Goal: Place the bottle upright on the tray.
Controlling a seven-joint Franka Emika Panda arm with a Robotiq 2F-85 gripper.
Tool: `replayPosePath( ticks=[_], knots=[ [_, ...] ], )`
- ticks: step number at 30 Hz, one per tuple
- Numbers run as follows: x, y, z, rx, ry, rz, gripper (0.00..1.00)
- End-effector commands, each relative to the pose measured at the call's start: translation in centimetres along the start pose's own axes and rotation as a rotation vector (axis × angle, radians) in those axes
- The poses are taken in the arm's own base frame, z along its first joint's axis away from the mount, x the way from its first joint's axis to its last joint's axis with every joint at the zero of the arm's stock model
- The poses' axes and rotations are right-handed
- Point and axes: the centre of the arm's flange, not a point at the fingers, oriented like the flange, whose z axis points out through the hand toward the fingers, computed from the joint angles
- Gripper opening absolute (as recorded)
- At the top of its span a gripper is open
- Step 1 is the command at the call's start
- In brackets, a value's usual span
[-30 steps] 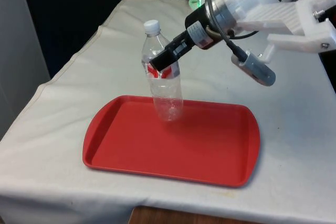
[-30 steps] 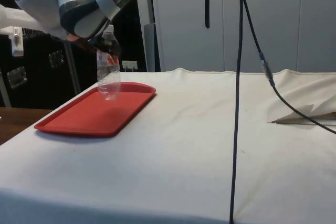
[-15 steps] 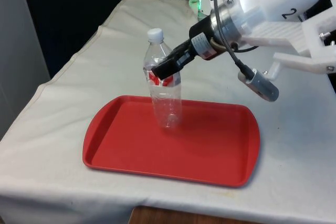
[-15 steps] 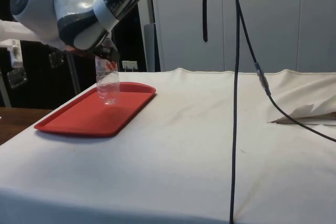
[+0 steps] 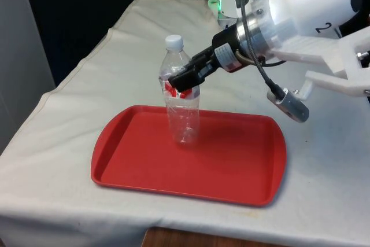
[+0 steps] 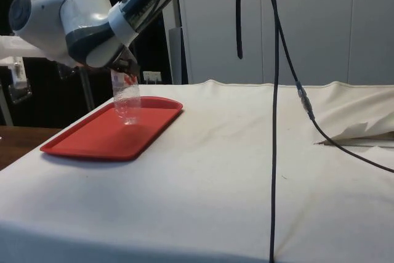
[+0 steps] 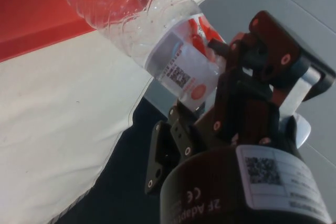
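The table [image 5: 69, 114] is draped in a white cloth and carries a red tray [image 5: 231, 166] near its front edge; within the tray, toward its rear rim and somewhat to the front view's left of centre, a clear plastic bottle [image 5: 182, 117] with a white cap [image 5: 174, 41] is held nearly upright by the gripper [image 5: 184, 81], whose black fingers are closed on the red-and-white label band [image 7: 185, 66]; the base appears to be at or just above the tray floor. For the step in hand, the bottle is best brought fully vertical and its base settled flat on the tray before the grasp is relaxed; the fingers are best parted slowly and drawn back level, since an empty bottle of this kind is judged light and easily toppled by a brushing finger. Contact between the base and the tray cannot be confirmed; in the side view the bottle's [image 6: 127, 100] neck and cap are hidden behind the arm; in the wrist view the base is cut off, and the label's print is too small to be read.
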Motion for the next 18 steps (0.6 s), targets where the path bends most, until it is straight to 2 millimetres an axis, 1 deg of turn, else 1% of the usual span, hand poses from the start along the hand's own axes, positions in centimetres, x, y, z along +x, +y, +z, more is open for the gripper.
replayPosePath(
  ticks=[1,6,11,18],
  knots=[
    [-0.1,0.0,0.0,-0.001,-0.002,0.002,0.14],
    [-0.2,0.0,-0.1,0.001,-0.002,0.005,0.14],
    [-0.9,0.2,0.3,-0.002,-0.002,-0.001,0.14],
    [-1.1,0.3,0.4,-0.005,-0.001,-0.005,0.14]
  ],
)
